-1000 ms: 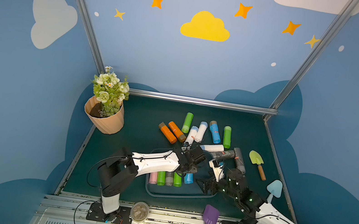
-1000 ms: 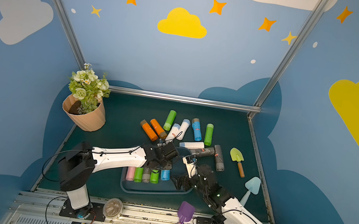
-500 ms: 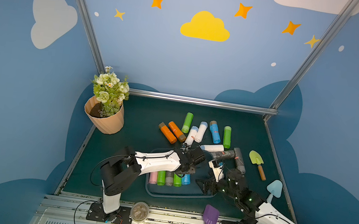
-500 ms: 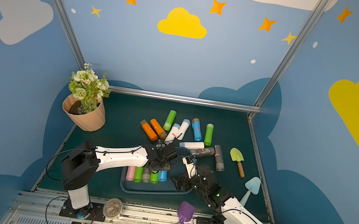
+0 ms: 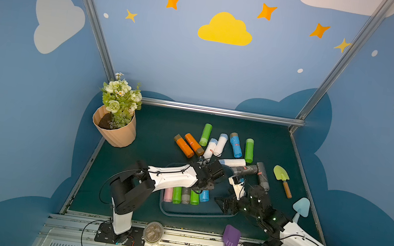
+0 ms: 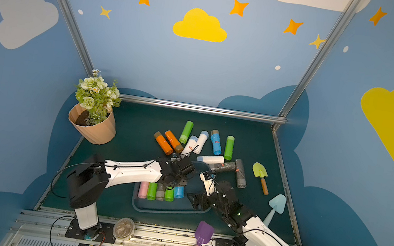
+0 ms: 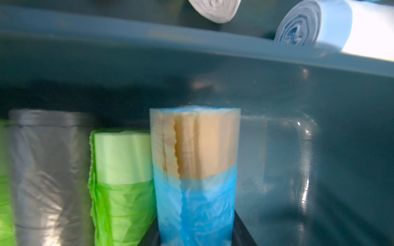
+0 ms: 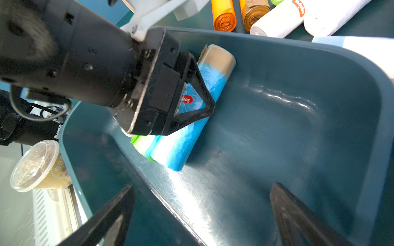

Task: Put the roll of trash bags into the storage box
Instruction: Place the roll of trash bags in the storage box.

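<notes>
The left gripper [image 8: 193,102] is closed on the blue roll [image 8: 181,144] (the one with a tan end). The roll is down inside the storage box [image 5: 178,213], right beside a green roll [image 7: 121,170], last in a row of 5. The right gripper [image 8: 202,187] hangs wide open over the box, holding nothing.

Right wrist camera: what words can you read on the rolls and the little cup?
"Sodos", roughly, partly hidden: red label on the blue roll lying in the storage box.
Red label on the white roll: cut off at the picture's edge, cannot be read.
Print on the clear cup: too blurred to read.
In both top views: the labels on the rolls are too small to read.
</notes>
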Controlling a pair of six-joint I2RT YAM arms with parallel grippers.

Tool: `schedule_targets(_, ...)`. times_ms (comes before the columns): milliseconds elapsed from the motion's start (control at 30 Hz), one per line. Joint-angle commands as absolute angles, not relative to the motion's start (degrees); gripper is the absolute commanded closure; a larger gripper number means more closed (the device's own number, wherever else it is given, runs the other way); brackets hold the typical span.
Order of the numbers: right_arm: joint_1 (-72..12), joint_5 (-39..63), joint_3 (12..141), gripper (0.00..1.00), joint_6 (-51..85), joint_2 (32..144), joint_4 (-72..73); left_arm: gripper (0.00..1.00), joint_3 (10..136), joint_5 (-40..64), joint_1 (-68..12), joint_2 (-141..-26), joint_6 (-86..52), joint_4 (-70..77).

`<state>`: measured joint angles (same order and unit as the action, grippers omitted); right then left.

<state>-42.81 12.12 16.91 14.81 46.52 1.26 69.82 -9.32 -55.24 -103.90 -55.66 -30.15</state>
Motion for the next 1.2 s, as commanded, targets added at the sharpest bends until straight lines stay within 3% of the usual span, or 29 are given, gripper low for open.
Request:
schedule_targets(0, -42.4, 12.9, 16.7, 0.03, 15.3, 46.8, 1.6, 0.57, 68.9, -10.4, -54.6, -104.8, -56.4, -32.0)
schedule_targets(1167, -41.8, 13.4, 17.1, 0.03, 15.0, 48.5, 2.2, 0.51, 70.9, -10.1, -54.5, -106.4, -54.6, -34.6)
